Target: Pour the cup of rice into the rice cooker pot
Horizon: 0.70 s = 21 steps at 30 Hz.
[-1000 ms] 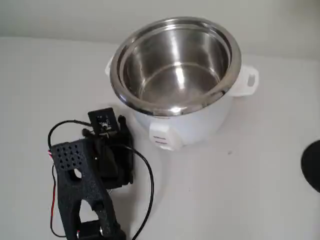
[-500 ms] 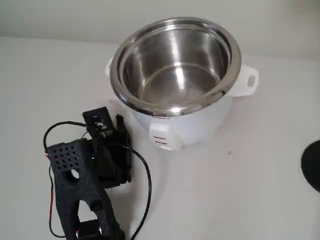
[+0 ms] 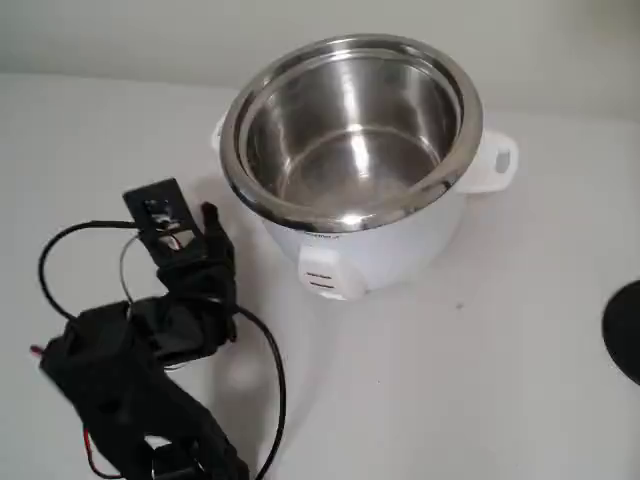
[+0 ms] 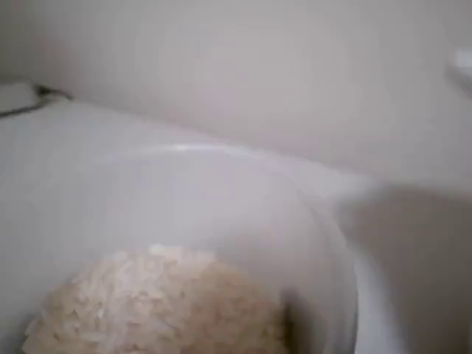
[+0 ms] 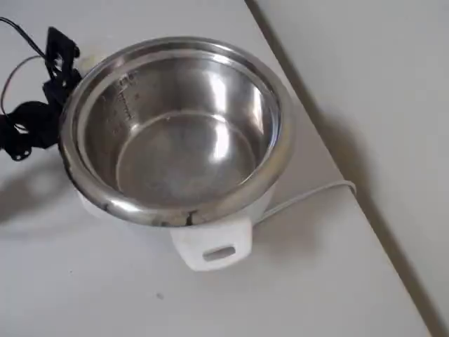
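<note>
Since the earlier frames the arm has swung left and tipped over, carrying the claw [image 3: 195, 255] away from the front of the rice cooker pot [image 3: 352, 130] toward the pot's left side in the fixed view. Nearest the wrist camera, the cup of rice [image 4: 221, 295] sits directly below the lens, upright, with a mound of white grains in its bottom. Whether the claw is spread or pinching the cup cannot be told; its fingers are not resolved in any view. Beyond the cup lies the white surface [image 3: 500, 380]. Farther off, the pot stands empty in its white cooker body [image 3: 400, 250], its power cord [image 5: 309, 195] trailing off to the right of the cooker in the overhead view. Judged step: approach or grasp of the cup. Next move calls for a secure grip, a lift above the pot's rim, then a tilt over its opening.
</note>
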### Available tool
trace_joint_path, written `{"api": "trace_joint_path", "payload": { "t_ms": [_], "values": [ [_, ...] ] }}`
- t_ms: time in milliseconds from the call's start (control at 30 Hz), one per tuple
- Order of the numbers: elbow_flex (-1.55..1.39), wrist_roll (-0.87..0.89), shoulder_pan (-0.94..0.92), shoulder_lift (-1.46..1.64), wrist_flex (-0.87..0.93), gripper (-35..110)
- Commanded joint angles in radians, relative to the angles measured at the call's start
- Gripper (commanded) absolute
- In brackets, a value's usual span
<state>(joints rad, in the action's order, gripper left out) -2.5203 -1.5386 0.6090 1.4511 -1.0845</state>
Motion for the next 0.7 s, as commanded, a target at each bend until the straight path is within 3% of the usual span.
{"api": "trace_joint_path", "payload": {
  "t_ms": [0, 267, 667],
  "values": [
    [0.008, 0.017, 0.017, 0.262, 0.144, 18],
    [0.025, 0.040, -0.015, 0.505, 0.385, 18],
    [0.044, 0.041, -0.048, 0.727, 0.595, 18]
  ]
}}
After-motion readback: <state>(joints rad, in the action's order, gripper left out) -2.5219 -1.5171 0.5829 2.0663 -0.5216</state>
